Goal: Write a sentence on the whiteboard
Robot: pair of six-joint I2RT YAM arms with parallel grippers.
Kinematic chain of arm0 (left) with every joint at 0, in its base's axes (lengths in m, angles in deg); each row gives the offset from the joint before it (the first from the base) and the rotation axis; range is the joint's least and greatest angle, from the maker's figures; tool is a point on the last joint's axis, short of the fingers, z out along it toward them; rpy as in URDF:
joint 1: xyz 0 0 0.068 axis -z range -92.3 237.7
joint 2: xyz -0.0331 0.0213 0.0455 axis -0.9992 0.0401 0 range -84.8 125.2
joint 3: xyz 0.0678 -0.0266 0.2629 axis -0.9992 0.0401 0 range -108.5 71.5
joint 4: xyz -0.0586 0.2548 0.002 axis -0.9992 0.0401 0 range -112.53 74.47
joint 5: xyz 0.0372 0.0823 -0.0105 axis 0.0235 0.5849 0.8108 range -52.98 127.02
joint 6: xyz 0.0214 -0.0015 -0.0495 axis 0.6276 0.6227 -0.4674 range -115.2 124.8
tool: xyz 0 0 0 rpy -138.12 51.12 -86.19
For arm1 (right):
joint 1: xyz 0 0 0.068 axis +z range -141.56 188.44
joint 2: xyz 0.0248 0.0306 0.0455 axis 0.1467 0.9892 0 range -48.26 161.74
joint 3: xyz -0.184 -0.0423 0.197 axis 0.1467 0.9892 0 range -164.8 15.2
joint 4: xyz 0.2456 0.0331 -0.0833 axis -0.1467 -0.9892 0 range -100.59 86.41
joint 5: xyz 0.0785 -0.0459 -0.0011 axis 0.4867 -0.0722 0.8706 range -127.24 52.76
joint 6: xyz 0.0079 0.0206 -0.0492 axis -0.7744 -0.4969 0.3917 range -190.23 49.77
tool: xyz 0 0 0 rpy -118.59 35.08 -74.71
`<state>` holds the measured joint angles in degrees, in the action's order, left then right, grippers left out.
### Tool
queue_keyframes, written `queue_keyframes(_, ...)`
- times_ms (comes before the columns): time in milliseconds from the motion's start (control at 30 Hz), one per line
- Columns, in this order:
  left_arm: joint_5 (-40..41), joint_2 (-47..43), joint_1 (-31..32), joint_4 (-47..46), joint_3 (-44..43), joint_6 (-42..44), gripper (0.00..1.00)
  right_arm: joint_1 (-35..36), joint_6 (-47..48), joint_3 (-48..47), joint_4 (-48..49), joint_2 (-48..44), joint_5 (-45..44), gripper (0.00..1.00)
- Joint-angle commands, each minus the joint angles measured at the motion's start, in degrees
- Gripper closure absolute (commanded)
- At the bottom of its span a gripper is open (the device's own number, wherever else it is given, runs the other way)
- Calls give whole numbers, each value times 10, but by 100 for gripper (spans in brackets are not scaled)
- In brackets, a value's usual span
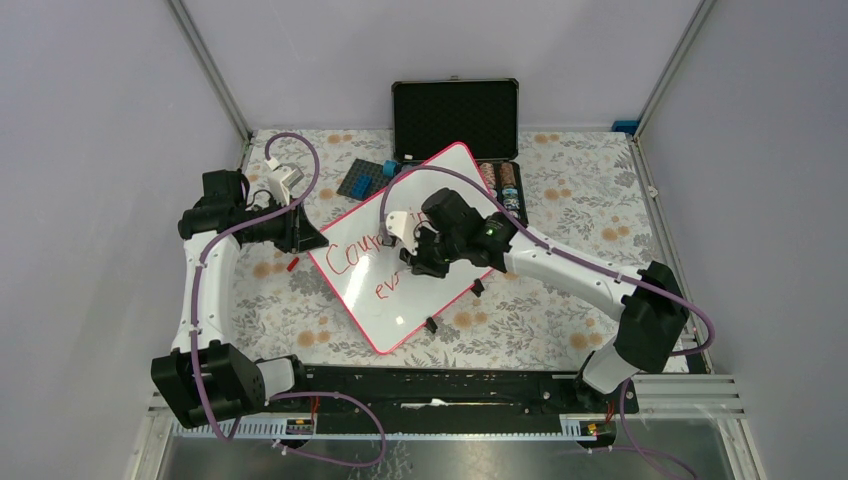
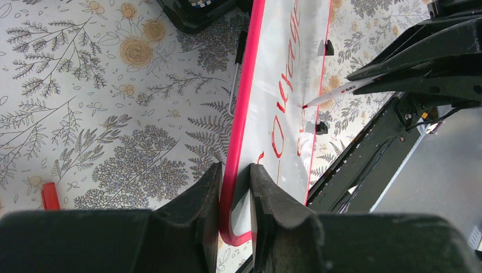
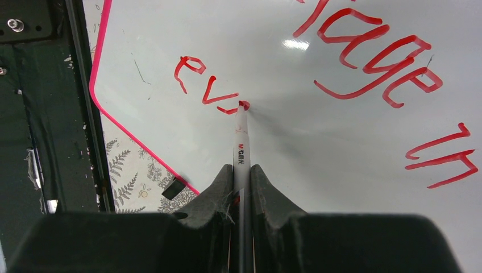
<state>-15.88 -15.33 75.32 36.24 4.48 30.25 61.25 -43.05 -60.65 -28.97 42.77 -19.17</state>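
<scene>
Whiteboard [image 1: 400, 285]: is held tilted, its left corner raised above the floral worktop [image 1: 570, 210], set at an angle, its far corner overlapping the front of the case. Two black clips [image 1: 431, 325] sit on its near-right long edge.

Sentence [image 1: 352, 258]: red handwriting in two lines. The upper line reads "Courage in". The lower line shows "ev" and a further partial stroke.

Left pincer [image 2: 235, 170]: clenched on the whiteboard's pink frame at its left corner, one finger on each side of the rim.

Right pincer [image 3: 241, 170]: grasping a white marker [image 3: 241, 133] by the barrel. The red tip touches the board at the end of the lower line.

Black case [image 1: 455, 115]: open at the far side, lid upright and lined with dark foam. The base is largely hidden by the whiteboard. The exposed right part holds rows of round coloured discs [image 1: 497, 180], whose kind cannot be told.

Loose items: a dark blue studded plate [image 1: 358, 182] lies left of the case with a blue block [image 1: 388, 168] at its edge. A small red cap [image 2: 50, 196] lies on the worktop beside the left pincer.
</scene>
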Motion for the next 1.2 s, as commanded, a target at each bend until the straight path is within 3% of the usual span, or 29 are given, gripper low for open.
queue_keyframes(0, 17, -2, 4, -16, 6, 17, 99, 9, 0, 6, 7, -2, 5, 100)
queue_keyframes(1167, 14, 1, 3, -16, 3, 15, 99, -15, 10, 24, -15, -30, -2, 100)
